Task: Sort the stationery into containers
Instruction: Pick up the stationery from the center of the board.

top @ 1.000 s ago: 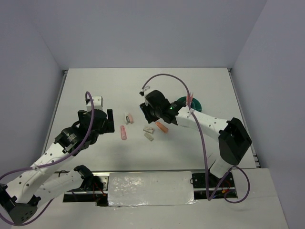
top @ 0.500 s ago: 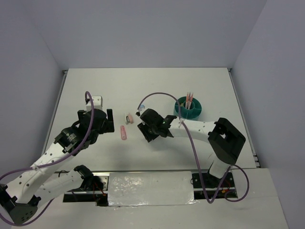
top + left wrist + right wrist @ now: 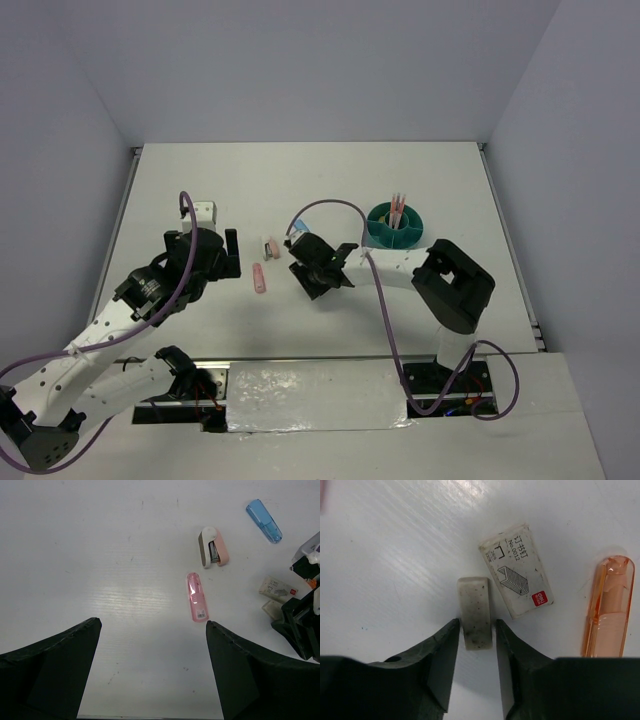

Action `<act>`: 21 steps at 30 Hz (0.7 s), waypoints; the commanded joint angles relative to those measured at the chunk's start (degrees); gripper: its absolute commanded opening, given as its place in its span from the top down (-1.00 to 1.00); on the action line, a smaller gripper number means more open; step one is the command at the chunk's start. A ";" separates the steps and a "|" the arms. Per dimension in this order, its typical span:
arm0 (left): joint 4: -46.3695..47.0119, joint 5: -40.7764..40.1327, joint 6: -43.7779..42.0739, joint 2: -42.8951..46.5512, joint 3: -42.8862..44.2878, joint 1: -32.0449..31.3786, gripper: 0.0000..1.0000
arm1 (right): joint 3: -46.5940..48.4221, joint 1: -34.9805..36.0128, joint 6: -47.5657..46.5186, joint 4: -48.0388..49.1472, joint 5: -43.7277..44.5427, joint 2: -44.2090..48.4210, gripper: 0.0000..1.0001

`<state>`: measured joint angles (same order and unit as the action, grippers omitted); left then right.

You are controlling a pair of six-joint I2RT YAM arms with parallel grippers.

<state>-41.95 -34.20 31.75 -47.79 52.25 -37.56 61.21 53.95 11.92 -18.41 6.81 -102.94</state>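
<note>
My right gripper is low on the table, its fingers on either side of a dirty white-grey eraser block, with a small gap on the right side. A white staple box and an orange oblong piece lie just beyond it. My left gripper is open and empty, above the table near a pink oblong piece. A pink-and-white stapler and a blue piece lie farther off. The teal organiser cup holds pink and white pens.
The right arm's forearm stretches from the cup's near side to the table's middle. The pink piece and the stapler lie between the two grippers. A small white block is part of the left gripper.
My right gripper has come down over the eraser block, hiding the small pieces in the top view. The left arm has not moved.
</note>
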 commanded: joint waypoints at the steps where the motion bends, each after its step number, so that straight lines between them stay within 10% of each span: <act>1: 1.79 0.18 -0.46 0.86 1.80 0.30 -0.99 | 2.07 -0.16 0.29 3.12 -2.06 -2.09 0.19; 5: 1.79 0.27 -0.63 0.94 1.89 0.38 -0.99 | 1.64 0.01 -0.41 5.40 -6.45 -0.26 0.59; 13: 1.88 0.36 -0.72 1.47 1.72 0.30 -0.99 | 0.66 -3.76 1.43 8.66 -18.49 12.47 0.64; 21: 1.88 0.27 -0.72 1.56 1.72 0.30 -0.99 | 9.00 -20.45 14.26 -3.98 5.29 13.91 0.67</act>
<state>-41.91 -34.13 31.68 -46.98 52.25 -37.52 66.04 37.89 19.57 -16.36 -0.38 -88.16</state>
